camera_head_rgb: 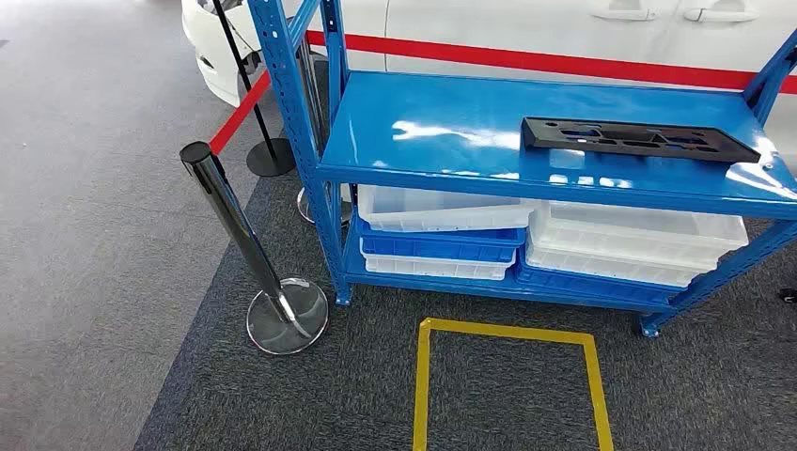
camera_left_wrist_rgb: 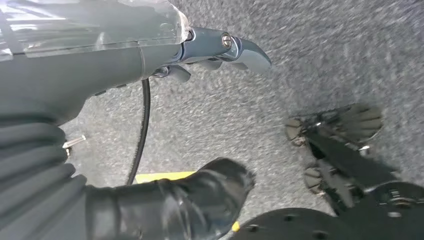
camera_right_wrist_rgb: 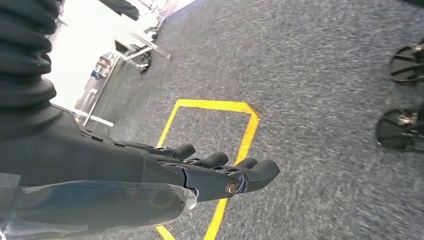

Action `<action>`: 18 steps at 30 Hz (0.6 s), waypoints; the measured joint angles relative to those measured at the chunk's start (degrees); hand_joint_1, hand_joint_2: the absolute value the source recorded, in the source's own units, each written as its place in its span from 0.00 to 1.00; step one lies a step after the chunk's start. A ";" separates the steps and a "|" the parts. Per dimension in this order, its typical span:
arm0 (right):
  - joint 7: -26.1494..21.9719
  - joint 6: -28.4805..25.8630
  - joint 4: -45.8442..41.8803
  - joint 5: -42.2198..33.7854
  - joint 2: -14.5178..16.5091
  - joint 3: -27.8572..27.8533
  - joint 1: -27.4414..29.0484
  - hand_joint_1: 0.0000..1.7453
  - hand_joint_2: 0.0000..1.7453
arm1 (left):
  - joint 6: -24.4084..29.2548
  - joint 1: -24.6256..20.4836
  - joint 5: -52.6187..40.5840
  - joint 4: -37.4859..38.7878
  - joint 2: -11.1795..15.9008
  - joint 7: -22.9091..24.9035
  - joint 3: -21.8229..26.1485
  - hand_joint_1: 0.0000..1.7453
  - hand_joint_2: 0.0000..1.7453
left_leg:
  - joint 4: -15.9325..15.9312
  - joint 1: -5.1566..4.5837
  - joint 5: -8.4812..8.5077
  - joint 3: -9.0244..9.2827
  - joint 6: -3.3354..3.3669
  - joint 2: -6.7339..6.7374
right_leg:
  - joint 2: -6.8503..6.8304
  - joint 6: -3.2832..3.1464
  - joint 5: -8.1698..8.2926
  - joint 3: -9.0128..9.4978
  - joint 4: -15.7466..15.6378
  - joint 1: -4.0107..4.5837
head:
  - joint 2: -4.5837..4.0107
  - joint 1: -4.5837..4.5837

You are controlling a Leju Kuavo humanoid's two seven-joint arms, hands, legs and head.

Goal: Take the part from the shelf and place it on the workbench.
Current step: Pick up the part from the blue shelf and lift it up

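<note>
Black part (camera_head_rgb: 639, 139) on blue shelf (camera_head_rgb: 442, 127) | both hands empty

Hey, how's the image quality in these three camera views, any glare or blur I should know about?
Head view: sharp, but bright glare patches on the blue shelf top beside the black part. Left wrist view: carpet streaked with motion blur past the left hand. Right wrist view: softly blurred carpet, blown-out white area in one corner, right hand fairly crisp.

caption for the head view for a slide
Black part lies on the blue shelf's top level, above stacked trays.
</note>
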 joint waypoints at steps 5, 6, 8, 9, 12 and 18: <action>-4.58 0.45 -2.14 -2.33 -1.62 -2.78 -2.98 0.00 0.00 | -1.35 0.05 -0.48 1.23 0.48 -0.90 0.06 0.00 0.00 | -0.02 -0.01 0.00 -0.11 0.00 0.18 | 0.09 -0.01 0.02 -0.03 0.00 -0.01 | 0.00 -0.01; -5.64 0.63 -2.46 -3.09 -2.47 -3.21 -4.35 0.00 0.00 | -1.61 0.00 -0.61 1.47 0.61 -1.04 0.07 0.00 0.00 | -0.02 -0.02 0.00 -0.09 0.00 0.23 | 0.13 0.00 0.03 -0.02 -0.01 -0.02 | 0.00 -0.01; -7.48 1.13 -3.09 -4.34 -4.55 -3.89 -7.61 0.00 0.00 | -2.07 -0.17 -0.85 1.82 1.02 -1.26 0.13 0.00 0.00 | 0.00 -0.03 0.03 -0.05 0.02 0.25 | 0.15 0.08 0.09 0.02 -0.01 -0.02 | 0.00 0.01; -8.21 1.49 -3.43 -4.79 -5.70 -4.12 -9.41 0.00 0.00 | -2.30 -0.23 -0.95 1.99 1.21 -1.32 0.18 0.00 0.00 | 0.02 -0.04 0.05 -0.04 0.03 0.24 | 0.14 0.12 0.13 0.04 -0.02 -0.02 | 0.00 0.01; -9.78 2.72 -4.76 -5.73 -8.87 -4.34 -14.99 0.00 0.00 | -2.93 -0.33 -1.09 2.47 1.58 -1.43 0.34 0.00 0.00 | 0.12 -0.07 0.07 -0.06 0.05 0.22 | 0.13 0.16 0.18 0.07 -0.01 -0.05 | 0.00 0.01; -11.57 5.53 -8.61 -7.10 -12.54 -3.72 -26.66 0.00 0.00 | -3.49 -0.99 -0.62 3.34 1.44 -1.41 1.51 0.00 0.00 | 0.25 -0.04 0.10 0.07 0.06 0.22 | 0.13 0.17 0.24 0.03 0.00 -0.05 | 0.00 0.02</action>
